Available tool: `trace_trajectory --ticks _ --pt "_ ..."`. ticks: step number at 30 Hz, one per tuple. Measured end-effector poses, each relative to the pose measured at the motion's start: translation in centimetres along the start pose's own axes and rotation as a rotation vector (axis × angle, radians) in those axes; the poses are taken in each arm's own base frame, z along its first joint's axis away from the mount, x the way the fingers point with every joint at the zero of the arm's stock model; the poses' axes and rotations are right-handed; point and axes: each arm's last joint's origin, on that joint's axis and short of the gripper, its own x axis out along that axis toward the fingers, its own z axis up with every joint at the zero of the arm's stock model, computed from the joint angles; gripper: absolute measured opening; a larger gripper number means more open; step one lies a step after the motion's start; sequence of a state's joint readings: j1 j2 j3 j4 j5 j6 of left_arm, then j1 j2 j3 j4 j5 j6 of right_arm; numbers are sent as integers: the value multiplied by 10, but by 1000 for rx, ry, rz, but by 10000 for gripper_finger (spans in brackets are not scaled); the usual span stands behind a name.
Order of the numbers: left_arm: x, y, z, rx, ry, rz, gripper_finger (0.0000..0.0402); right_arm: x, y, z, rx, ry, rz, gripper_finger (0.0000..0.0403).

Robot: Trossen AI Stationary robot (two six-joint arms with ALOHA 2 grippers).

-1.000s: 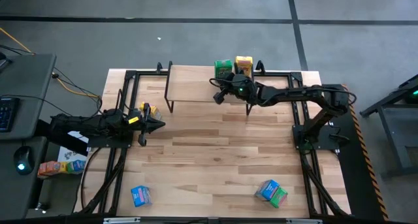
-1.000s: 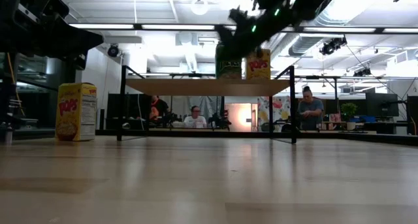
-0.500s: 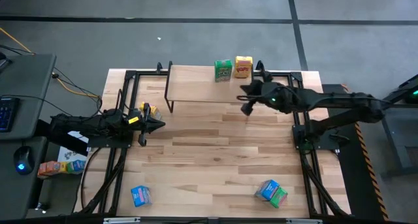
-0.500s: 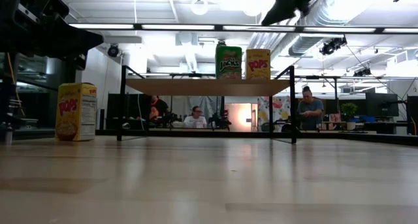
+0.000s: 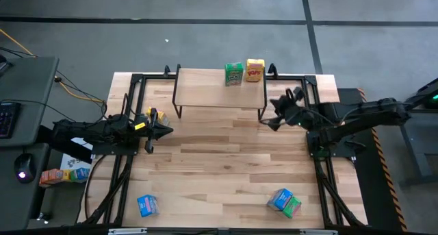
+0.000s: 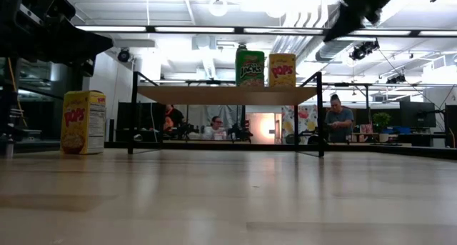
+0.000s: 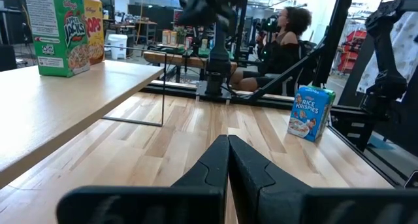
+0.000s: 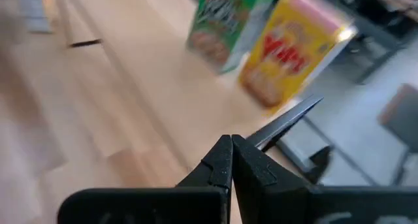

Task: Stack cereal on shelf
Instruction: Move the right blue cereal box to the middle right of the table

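The shelf (image 5: pixel 219 88) stands at the table's far side. On its right end a green cereal box (image 5: pixel 234 74) and a yellow one (image 5: pixel 255 70) stand upright side by side. The right wrist view shows both, the green box (image 8: pixel 225 25) and the yellow box (image 8: pixel 294 51). My right gripper (image 5: pixel 272 122) is shut and empty, hovering off the shelf's near right corner. My left gripper (image 5: pixel 168 131) is shut and empty at the table's left, level above the wood. Another yellow box (image 5: pixel 156 116) stands on the table just beyond it.
A blue box (image 5: pixel 147 205) lies near the table's near left corner. A blue and a green box (image 5: pixel 284 201) lie together at the near right. Black frame rails run along both sides of the table. People sit in the room beyond the table.
My right gripper has drawn back from the two boxes on the shelf, moving toward the table's right edge and a little toward the near side while rising and turning. It has stayed shut. The green and yellow boxes have stayed upright on the shelf.
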State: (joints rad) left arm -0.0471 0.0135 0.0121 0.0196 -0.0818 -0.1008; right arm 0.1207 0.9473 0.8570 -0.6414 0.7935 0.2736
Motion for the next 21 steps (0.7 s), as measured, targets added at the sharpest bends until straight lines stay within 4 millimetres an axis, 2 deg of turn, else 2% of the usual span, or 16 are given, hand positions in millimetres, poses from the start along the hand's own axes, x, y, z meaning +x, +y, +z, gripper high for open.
trace_trajectory --ticks 3,7,16,21 --pt "0 0 0 0 0 0 0 -2 5 -22 25 -4 115 0" --pt "0 0 0 0 0 0 0 -5 15 -37 55 -74 297 0" --pt "0 0 0 0 -1 0 0 -13 41 -37 95 -263 669 0" --pt "0 0 0 9 -2 9 0 -13 52 -34 118 -309 777 0"
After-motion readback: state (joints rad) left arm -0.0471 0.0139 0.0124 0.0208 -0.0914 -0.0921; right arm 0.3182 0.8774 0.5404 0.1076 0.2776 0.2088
